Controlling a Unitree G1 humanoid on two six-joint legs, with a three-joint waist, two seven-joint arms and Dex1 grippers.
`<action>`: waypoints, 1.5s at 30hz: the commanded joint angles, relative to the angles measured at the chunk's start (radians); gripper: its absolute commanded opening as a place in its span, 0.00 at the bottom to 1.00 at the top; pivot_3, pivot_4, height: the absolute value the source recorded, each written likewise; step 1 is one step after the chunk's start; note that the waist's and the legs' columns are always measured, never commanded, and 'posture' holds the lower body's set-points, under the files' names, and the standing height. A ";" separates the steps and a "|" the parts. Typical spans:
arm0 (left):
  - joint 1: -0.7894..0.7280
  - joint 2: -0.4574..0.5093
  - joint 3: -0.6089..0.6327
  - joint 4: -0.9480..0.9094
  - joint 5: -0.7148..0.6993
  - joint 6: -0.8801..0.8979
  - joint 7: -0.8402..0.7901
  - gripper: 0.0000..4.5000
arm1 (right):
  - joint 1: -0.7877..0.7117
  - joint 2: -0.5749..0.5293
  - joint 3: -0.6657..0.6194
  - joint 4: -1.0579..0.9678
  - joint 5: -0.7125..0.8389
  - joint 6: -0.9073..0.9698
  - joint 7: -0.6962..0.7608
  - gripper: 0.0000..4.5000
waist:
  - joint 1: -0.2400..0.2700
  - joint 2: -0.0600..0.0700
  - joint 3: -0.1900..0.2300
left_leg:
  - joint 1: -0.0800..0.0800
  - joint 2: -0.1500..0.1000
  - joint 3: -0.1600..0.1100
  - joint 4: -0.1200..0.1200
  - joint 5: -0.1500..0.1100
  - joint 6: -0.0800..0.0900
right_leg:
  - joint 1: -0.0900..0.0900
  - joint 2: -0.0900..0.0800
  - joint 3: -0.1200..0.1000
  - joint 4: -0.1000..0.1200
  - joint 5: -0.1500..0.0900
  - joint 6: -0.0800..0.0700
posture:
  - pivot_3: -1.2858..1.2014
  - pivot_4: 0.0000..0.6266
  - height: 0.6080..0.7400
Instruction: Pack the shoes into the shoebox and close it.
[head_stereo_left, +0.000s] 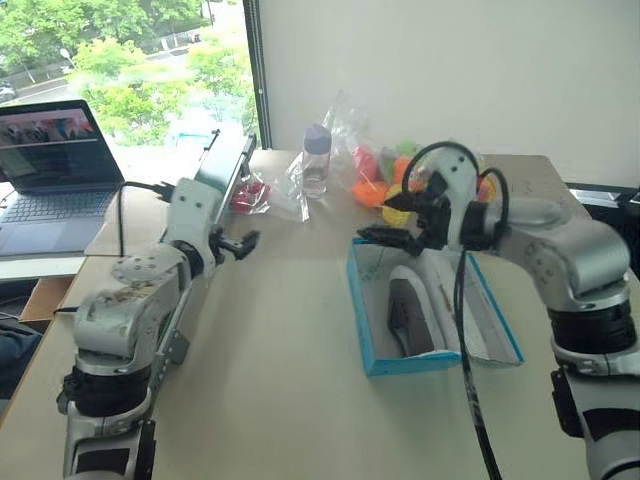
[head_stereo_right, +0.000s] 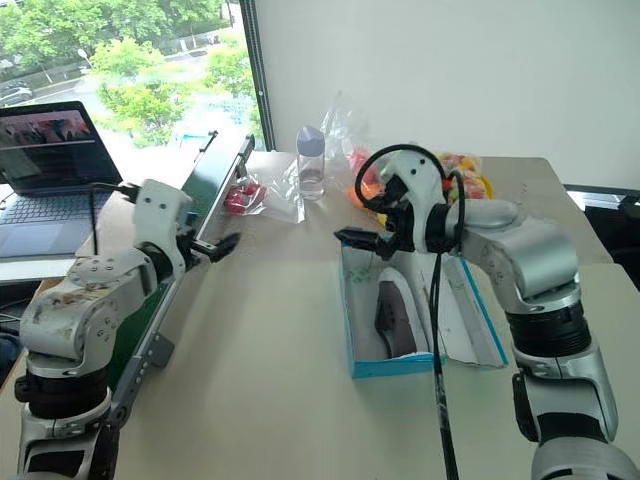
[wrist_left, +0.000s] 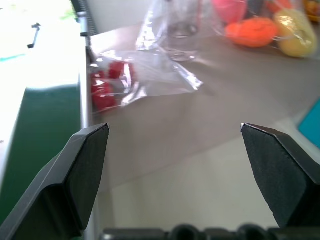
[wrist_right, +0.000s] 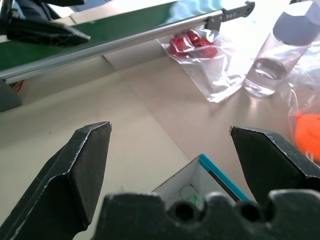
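1. Right gripper (head_stereo_right: 362, 238): its fingers (wrist_right: 80, 170) are spread wide with nothing between them. It hangs just above the far end of the shoebox (head_stereo_right: 352, 330), a position consistent with having nothing to carry at the box.
2. Shoebox: it lies open on the table (head_stereo_right: 270, 340), directly below and just nearer than the right fingertips. The white interior faces up, so it is ready to receive contents; the lid (head_stereo_right: 465, 320) lies flat beside the box, on the side away from the left gripper.
3. Shoes: one shoe (head_stereo_right: 395, 315) rests inside the box, lengthwise, below the right fingers. No second shoe lies beside it.
4. Left gripper (head_stereo_left: 238, 245): its fingers (wrist_left: 85, 170) are spread and empty. It is well apart from the box, with the green conveyor (wrist_left: 45, 120) alongside one finger and a plastic bag of red items (wrist_left: 112, 82) beyond the tips.
5. Judgement: with both grippers unloaded, the remaining work is putting the second shoe inside and folding the lid shut.
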 joint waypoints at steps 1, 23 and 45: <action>0.030 -0.028 0.084 -0.086 0.013 -0.003 0.060 1.00 | 0.007 0.049 -0.025 0.013 -0.005 -0.100 0.017 1.00 | 0.002 0.000 0.000 | 0.000 0.000 0.000 0.000 0.000 0.000 | 0.000 0.000 0.000 0.000 0.001 -0.002 | 0.52 0.24 1.00; 0.220 -0.106 0.195 -0.093 0.057 -0.198 0.157 1.00 | 0.067 0.225 0.021 0.167 -0.155 -0.322 -0.004 1.00 | 0.004 0.000 0.000 | 0.001 0.000 0.000 0.000 0.000 -0.001 | 0.000 -0.001 0.000 0.000 0.005 -0.008 | 0.52 0.24 1.00; 0.174 -0.050 0.152 0.131 0.076 -0.339 0.109 1.00 | 0.072 0.279 0.030 0.128 -0.161 -0.286 -0.033 1.00 | 0.001 0.000 0.000 | 0.001 0.000 0.000 -0.001 0.000 -0.001 | -0.001 -0.001 -0.001 0.000 0.005 -0.008 | 0.52 0.24 1.00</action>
